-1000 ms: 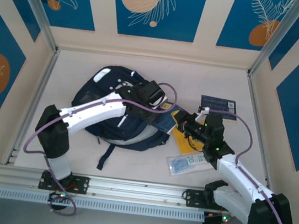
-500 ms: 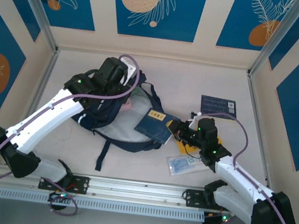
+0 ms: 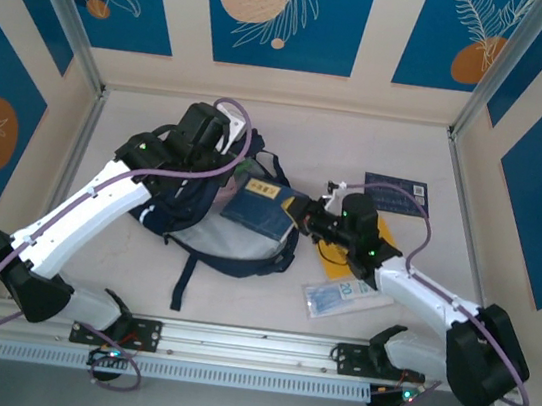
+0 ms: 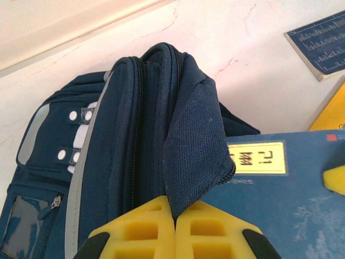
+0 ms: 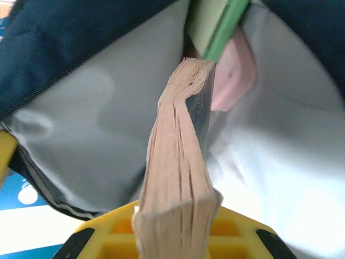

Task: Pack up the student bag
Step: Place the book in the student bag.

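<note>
Both arms have a job here. L: left gripper [image 4: 175, 229] pinched on the student bag [image 3: 235, 243] flap, lifted so the mouth gapes. R: right gripper [image 5: 176, 237] clamps the blue book [image 3: 253, 206] by one edge, feeding it in. Bag lies left of centre on the table [image 3: 361, 140], nearer the far edge.
</note>
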### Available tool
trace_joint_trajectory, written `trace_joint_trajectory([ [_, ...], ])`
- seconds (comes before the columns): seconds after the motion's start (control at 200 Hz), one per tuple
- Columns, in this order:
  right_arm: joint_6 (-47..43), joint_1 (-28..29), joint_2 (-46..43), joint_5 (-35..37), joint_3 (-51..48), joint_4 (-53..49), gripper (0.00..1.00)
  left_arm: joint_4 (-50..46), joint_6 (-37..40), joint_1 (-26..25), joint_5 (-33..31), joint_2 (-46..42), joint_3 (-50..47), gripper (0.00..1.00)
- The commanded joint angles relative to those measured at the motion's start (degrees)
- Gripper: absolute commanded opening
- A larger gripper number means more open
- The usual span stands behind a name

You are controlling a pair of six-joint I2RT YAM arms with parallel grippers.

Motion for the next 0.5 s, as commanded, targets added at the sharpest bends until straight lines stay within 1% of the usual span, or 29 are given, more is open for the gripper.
trace_joint_trajectory([
  [0.0,4.4,0.9,5.1,1.3,5.1,6.7,0.00,6.2,-0.1,1.0,-0.2,-2.1,3.3,0.00],
  [0.165,6.3,1.9,15.5,4.2,13.2,6.4,0.00,6.2,0.4,0.9,0.2,-2.1,5.2,0.00],
  [0.29,7.5,2.2,23.8,6.3,18.3,8.9,0.00,6.9,1.2,0.9,0.2,-2.6,6.6,0.00],
  [0.375,7.0,2.4,29.6,6.4,22.3,11.7,0.00,6.8,1.5,1.0,0.6,-2.4,7.9,0.00],
  [0.495,7.0,3.3,36.5,7.4,27.5,11.8,0.00,7.0,2.0,0.9,0.7,-2.3,9.2,0.00],
])
